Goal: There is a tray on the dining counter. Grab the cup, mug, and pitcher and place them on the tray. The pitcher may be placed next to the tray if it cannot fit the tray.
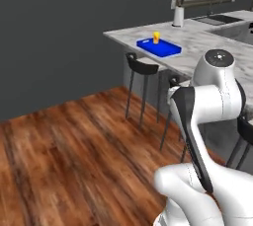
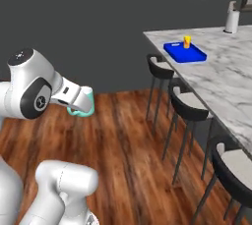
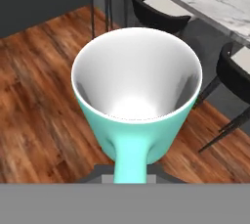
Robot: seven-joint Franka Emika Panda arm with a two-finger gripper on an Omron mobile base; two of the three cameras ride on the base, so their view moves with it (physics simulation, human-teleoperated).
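While the arm is reaching out over the wooden floor (image 2: 123, 135), the gripper (image 2: 86, 102) is clamping the teal mug (image 3: 136, 100) by its handle, white inside facing the hand camera. The mug is hanging well short of the dining counter (image 2: 221, 79). The blue tray (image 2: 184, 53) is lying near the counter's far end, the yellow cup (image 2: 187, 42) standing on it. Dark stools (image 2: 189, 116) are lining the counter's edge.
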